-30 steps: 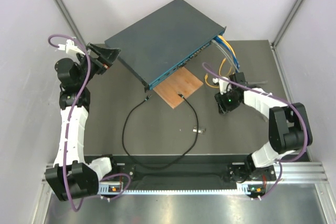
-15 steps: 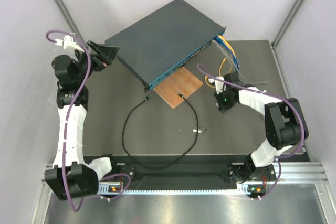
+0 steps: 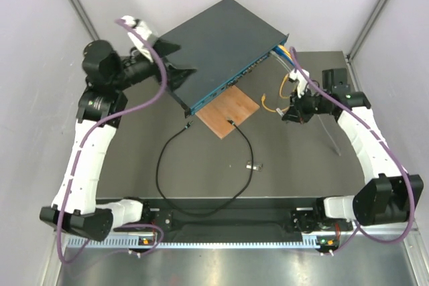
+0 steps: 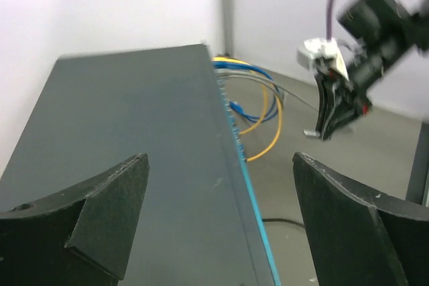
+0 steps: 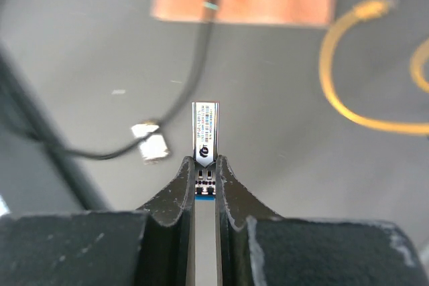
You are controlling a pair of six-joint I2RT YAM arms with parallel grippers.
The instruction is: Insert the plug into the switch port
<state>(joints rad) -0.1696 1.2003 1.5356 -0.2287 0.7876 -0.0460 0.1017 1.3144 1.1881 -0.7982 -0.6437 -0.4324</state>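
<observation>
The switch (image 3: 214,48) is a flat dark blue-grey box; its row of ports (image 3: 224,87) runs along the teal front face. The thin black cable (image 3: 161,159) loops on the table. One plug (image 3: 188,125) lies just before the teal face, the other (image 3: 230,122) on the brown board. My left gripper (image 3: 175,65) is open and empty above the switch's left corner; in the left wrist view it (image 4: 221,222) straddles the top (image 4: 134,138). My right gripper (image 3: 289,113) is shut on a small silver labelled module (image 5: 205,132), right of the board.
Yellow and blue cables (image 3: 288,65) are plugged in at the switch's right end. The brown square board (image 3: 228,112) lies before the teal face. A small silver stick (image 3: 253,165) lies beside the black cable. A thin grey rod (image 3: 332,135) lies at the right.
My left arm has swung right, from beside the switch's left corner to over it. My right arm has stretched out and its wrist has risen.
</observation>
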